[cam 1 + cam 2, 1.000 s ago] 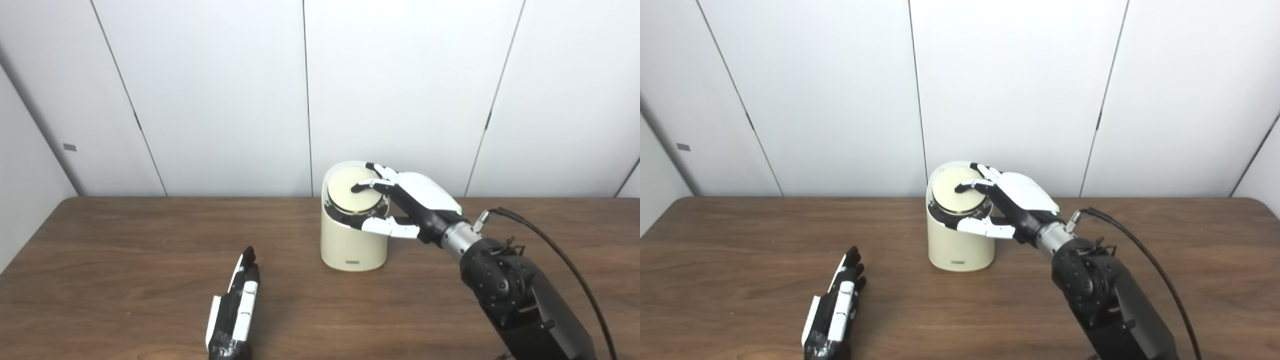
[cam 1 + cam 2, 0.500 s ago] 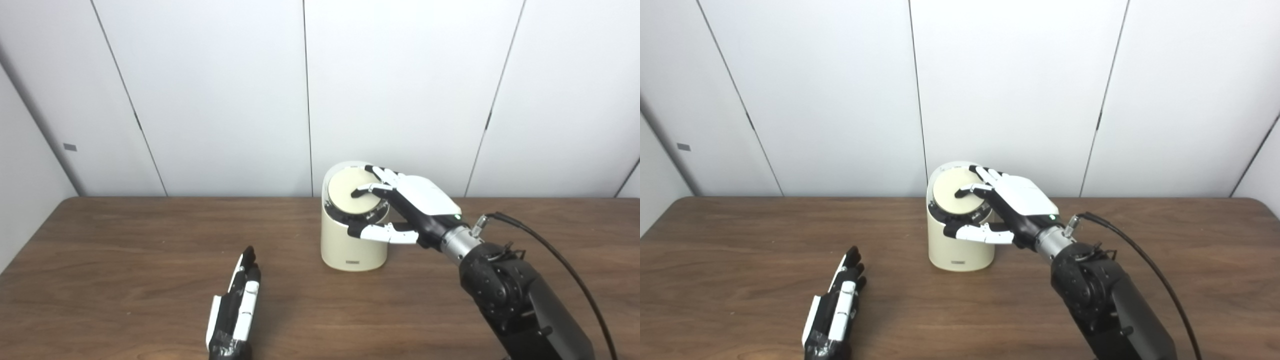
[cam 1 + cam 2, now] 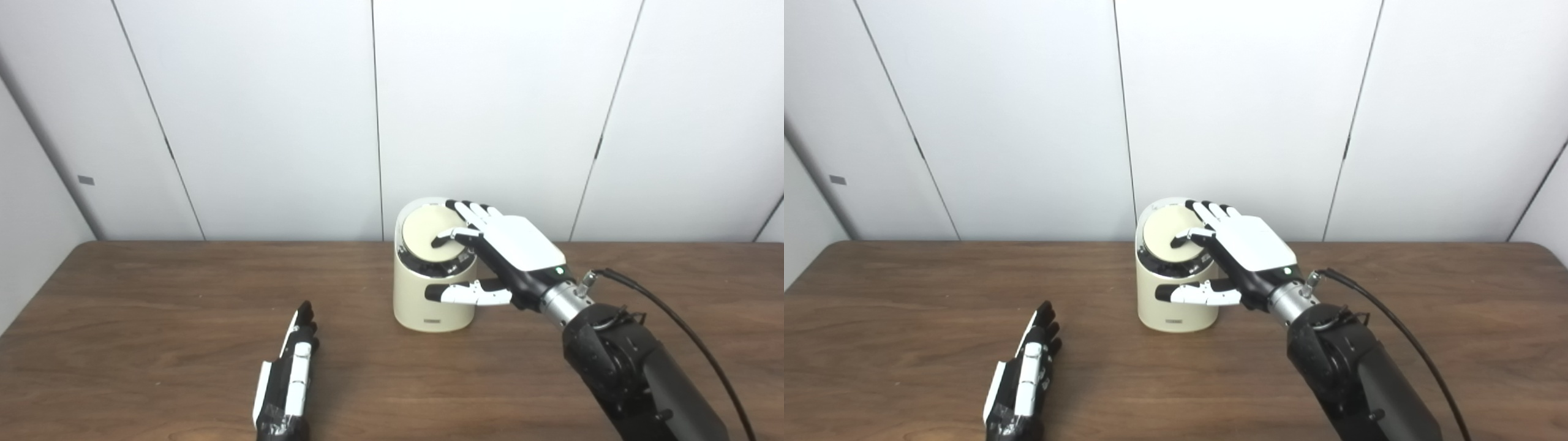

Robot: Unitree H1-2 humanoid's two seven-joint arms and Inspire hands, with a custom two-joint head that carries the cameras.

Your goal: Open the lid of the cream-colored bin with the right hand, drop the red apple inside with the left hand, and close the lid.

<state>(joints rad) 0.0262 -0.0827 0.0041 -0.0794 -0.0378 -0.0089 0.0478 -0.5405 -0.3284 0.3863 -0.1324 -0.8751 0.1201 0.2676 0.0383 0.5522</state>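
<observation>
The cream-colored bin [image 3: 429,300] stands at the middle of the table, near the back wall. Its round lid [image 3: 424,234] lies nearly flat inside the dark rim. My right hand [image 3: 508,254] rests over the bin's right side, fingers spread on the lid, thumb stretched across the front of the bin body; it grasps nothing. My left hand [image 3: 286,383] is held on edge above the table at the front left, fingers straight and together, holding nothing. No red apple shows in either view.
The brown wooden table [image 3: 153,318] spreads wide to the left and right of the bin. White wall panels stand right behind the bin. A black cable [image 3: 686,331] loops from my right wrist over the table's right part.
My right hand has moved down only slightly at the lid. The thumb slid lower along the bin's front. The left hand has stayed put.
</observation>
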